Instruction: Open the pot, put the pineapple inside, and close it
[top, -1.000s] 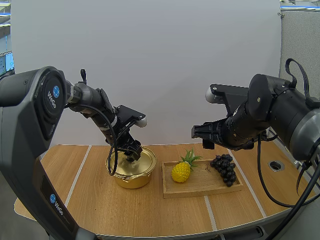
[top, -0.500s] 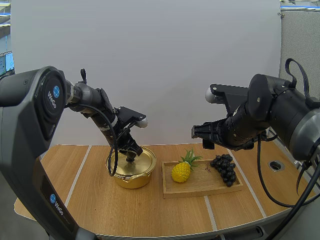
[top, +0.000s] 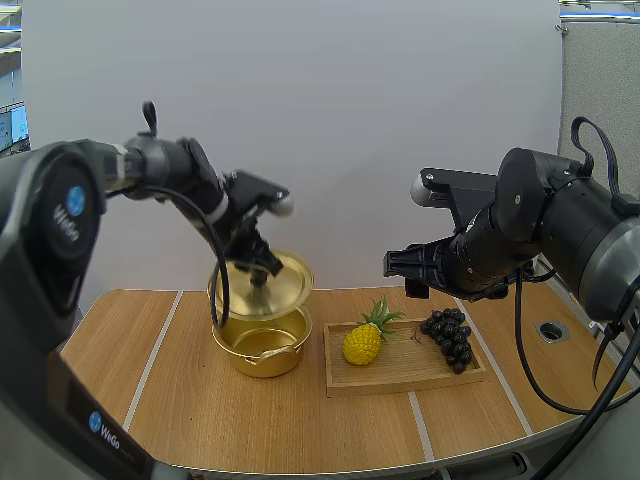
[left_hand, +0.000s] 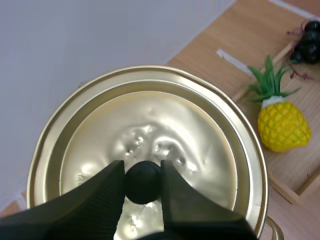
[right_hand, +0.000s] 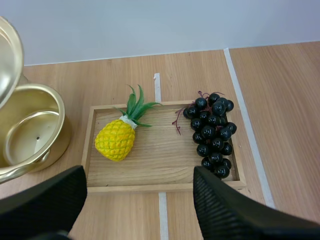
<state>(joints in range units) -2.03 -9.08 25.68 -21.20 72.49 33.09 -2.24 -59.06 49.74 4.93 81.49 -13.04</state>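
Note:
My left gripper (top: 258, 268) is shut on the black knob (left_hand: 142, 181) of the gold lid (top: 270, 288), which hangs tilted just above the open gold pot (top: 262, 348). In the left wrist view its fingers (left_hand: 102, 192) pinch the knob over the lid (left_hand: 195, 135). The yellow pineapple (top: 363, 343) lies on the wooden tray (top: 400, 385), to the right of the pot. My right gripper (top: 400, 272) hovers open above the tray; in the right wrist view its gripper (right_hand: 140, 172) stands over the pineapple (right_hand: 116, 140) with nothing between the fingers. The pot (right_hand: 30, 137) is empty inside.
A bunch of dark grapes (top: 450, 338) lies on the tray's right half, beside the pineapple; the grapes (right_hand: 212, 132) show in the right wrist view too. A round hole (top: 552, 330) sits in the table at the far right. Bare wood lies in front of pot and tray.
My left gripper closed on the lid's knob and has lifted the lid up off the pot, tilting it. The right arm has stayed still.

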